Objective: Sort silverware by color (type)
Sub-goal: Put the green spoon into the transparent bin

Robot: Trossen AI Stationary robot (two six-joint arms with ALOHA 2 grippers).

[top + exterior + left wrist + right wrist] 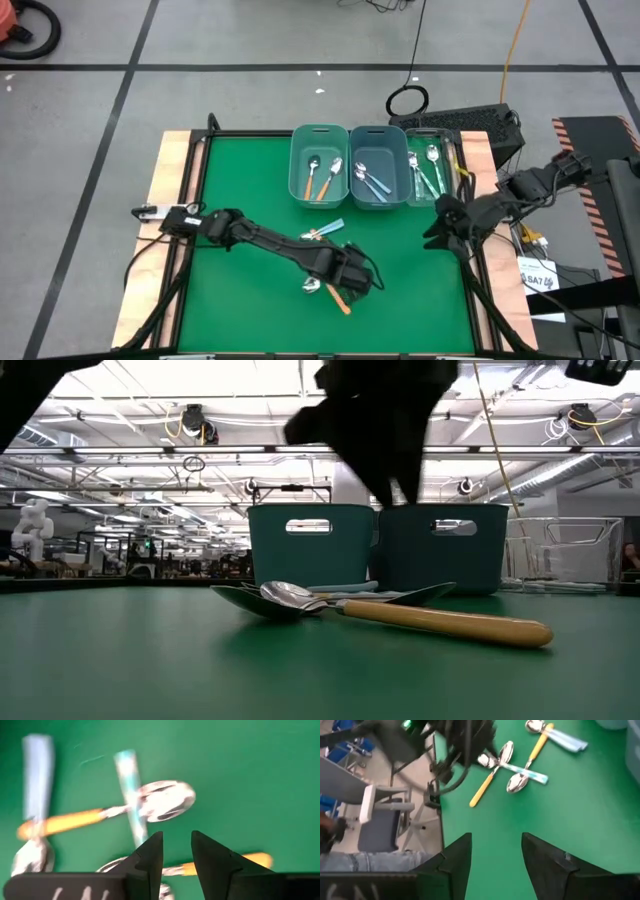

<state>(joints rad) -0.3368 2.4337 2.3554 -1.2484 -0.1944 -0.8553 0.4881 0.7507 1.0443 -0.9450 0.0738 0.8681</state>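
I had the left gripper [352,277] down low over the small pile of loose spoons [325,262] near the middle of the green table [240,180]. From its own wrist camera, its two dark fingers [150,855] stood a little apart with a thin gap between them, and they held nothing. Just past the fingers lay a spoon with an orange handle [65,821] and a shiny bowl [165,801], with a light blue handle [130,790] crossing over it. Another orange-handled spoon [250,860] lay partly hidden under the fingers.

From the low camera, I saw a long orange handle [445,622] lying flat on the table, with a spoon bowl [285,593] at its far end, in front of two teal bins [310,545].

From above, three bins stood side by side at the back of the table. The left bin [318,135] held spoons with orange handles [325,180]. The middle bin [377,135] held spoons with light blue handles [372,180]. The right bin [432,132] held spoons with teal-green handles [425,175].

The right gripper [438,232] waited at the right edge of the table, well apart from the pile. Its fingers [457,857] stood partly open and were empty.
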